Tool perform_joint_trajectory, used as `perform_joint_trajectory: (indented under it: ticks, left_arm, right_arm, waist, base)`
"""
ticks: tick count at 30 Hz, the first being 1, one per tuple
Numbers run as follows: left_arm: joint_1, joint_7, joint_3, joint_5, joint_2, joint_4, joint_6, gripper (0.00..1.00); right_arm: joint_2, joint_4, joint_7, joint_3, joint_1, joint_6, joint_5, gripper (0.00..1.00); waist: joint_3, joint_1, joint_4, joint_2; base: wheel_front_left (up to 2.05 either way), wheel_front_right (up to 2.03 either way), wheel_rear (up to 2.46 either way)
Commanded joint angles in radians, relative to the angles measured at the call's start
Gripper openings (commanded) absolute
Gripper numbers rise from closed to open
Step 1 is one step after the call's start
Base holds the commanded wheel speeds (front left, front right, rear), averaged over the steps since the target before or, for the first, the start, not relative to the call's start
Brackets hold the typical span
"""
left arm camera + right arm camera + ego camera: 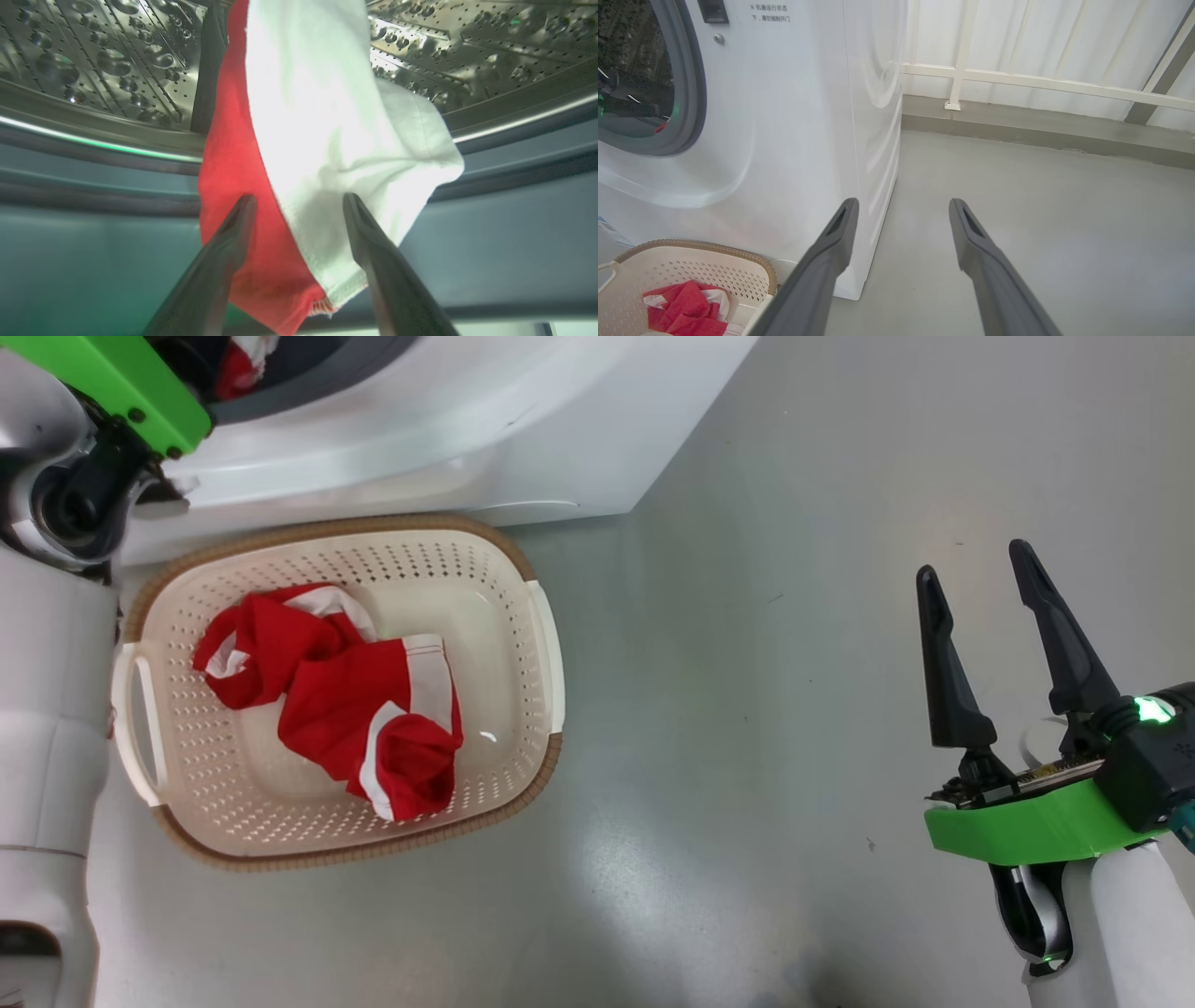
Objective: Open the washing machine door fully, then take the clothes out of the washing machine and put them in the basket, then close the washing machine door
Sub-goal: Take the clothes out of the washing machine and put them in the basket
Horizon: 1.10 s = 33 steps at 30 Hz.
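A red and white garment [327, 116] of the clothes hangs out of the steel drum [93, 46] over the grey rubber ring [84, 186]. My left gripper [299, 200] is open, its fingertips astride the lower part of that cloth. In the head view my left arm [121, 383] reaches into the washing machine [420, 439], where a bit of red cloth [238, 369] shows. More red and white clothes [355, 700] lie in the cream basket [373, 523] on the floor before the machine. My right gripper [973, 562] is open and empty over bare floor to the right. The washing machine door is out of view.
The right wrist view has the machine's white front [794, 116] with its grey ring [693, 93], the basket [691, 245] at its foot, and my right gripper [903, 203]. Grey floor [1041, 210] runs right to a white railing [1041, 81] and a low kerb.
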Motion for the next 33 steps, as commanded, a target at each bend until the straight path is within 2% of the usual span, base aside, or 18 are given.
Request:
perform_joint_trajectory:
  ticks: [1, 2, 3, 4, 5, 6, 7, 16, 27, 28, 29, 33]
  left_arm:
    - [-0.021, 0.008, 0.004, 0.016, 0.055, -0.013, 0.002, 1.00]
    - [-0.024, 0.012, -0.002, 0.023, 0.058, -0.008, 0.007, 0.95]
    - [-0.026, 0.016, -0.010, 0.030, 0.061, -0.004, 0.009, 0.77]
    - [-0.027, 0.021, -0.016, 0.035, 0.063, 0.000, 0.010, 0.64]
    - [-0.029, 0.027, -0.019, 0.036, 0.063, 0.004, 0.012, 0.42]
    - [-0.031, 0.032, -0.023, 0.039, 0.065, 0.008, 0.014, 0.25]
    - [-0.032, 0.033, -0.029, 0.045, 0.067, 0.010, 0.015, 0.00]
    - [-0.033, -0.025, -0.058, 0.087, 0.085, 0.010, 0.020, 0.00]
    - [0.008, -0.253, -0.065, 0.119, 0.097, -0.035, 0.005, 0.00]
    - [0.019, -0.307, -0.063, 0.119, 0.098, -0.049, 0.002, 0.00]
    - [0.019, -0.307, -0.063, 0.119, 0.098, -0.049, 0.002, 0.00]
    - [0.044, -0.418, -0.072, 0.138, 0.105, -0.080, -0.002, 0.00]
  right_arm:
    - [-0.007, -0.018, -0.006, 0.024, -0.005, 0.006, 0.019, 1.00]
    - [-0.007, -0.018, -0.006, 0.026, -0.007, 0.006, 0.022, 1.00]
    - [-0.007, -0.018, -0.006, 0.027, -0.008, 0.006, 0.025, 1.00]
    - [-0.007, -0.018, -0.006, 0.028, -0.008, 0.006, 0.028, 1.00]
    - [-0.007, -0.018, -0.006, 0.029, -0.008, 0.006, 0.030, 1.00]
    - [-0.007, -0.017, -0.006, 0.030, -0.008, 0.006, 0.032, 1.00]
    - [-0.007, -0.017, -0.006, 0.030, -0.008, 0.006, 0.035, 1.00]
    - [-0.007, -0.011, -0.006, 0.025, -0.009, 0.006, 0.046, 1.00]
    - [-0.007, -0.009, -0.006, 0.022, -0.018, 0.006, 0.044, 1.00]
    - [-0.007, -0.006, -0.006, 0.023, -0.018, 0.006, 0.043, 1.00]
    - [-0.007, -0.006, -0.006, 0.023, -0.018, 0.006, 0.043, 1.00]
    - [-0.007, 0.001, -0.006, 0.024, -0.014, 0.006, 0.047, 1.00]
  waist:
    - [0.004, 0.0000, -0.009, 0.0000]
    - [0.005, 0.0000, -0.012, 0.0000]
    - [0.006, 0.0000, -0.015, 0.0000]
    - [0.007, 0.0000, -0.018, 0.0000]
    - [0.008, 0.0000, -0.020, 0.0000]
    - [0.009, 0.0000, -0.022, 0.0000]
    - [0.009, 0.0000, -0.023, 0.0000]
    - [0.007, 0.0000, -0.016, 0.0000]
    - [-0.010, 0.0000, 0.014, 0.0000]
    - [-0.015, 0.0000, 0.023, 0.0000]
    - [-0.015, 0.0000, 0.023, 0.0000]
    - [-0.030, 0.0000, 0.040, 0.0000]
  base:
    - [0.00, 0.00, 0.00]
    - [0.00, 0.00, 0.00]
    - [0.00, 0.00, 0.00]
    - [0.00, 0.00, 0.00]
    - [0.00, 0.00, 0.00]
    - [0.00, 0.00, 0.00]
    - [0.00, 0.00, 0.00]
    - [0.00, 0.00, 0.00]
    - [0.00, 0.00, 0.00]
    - [0.00, 0.00, 0.00]
    - [0.00, 0.00, 0.00]
    - [0.00, 0.00, 0.00]
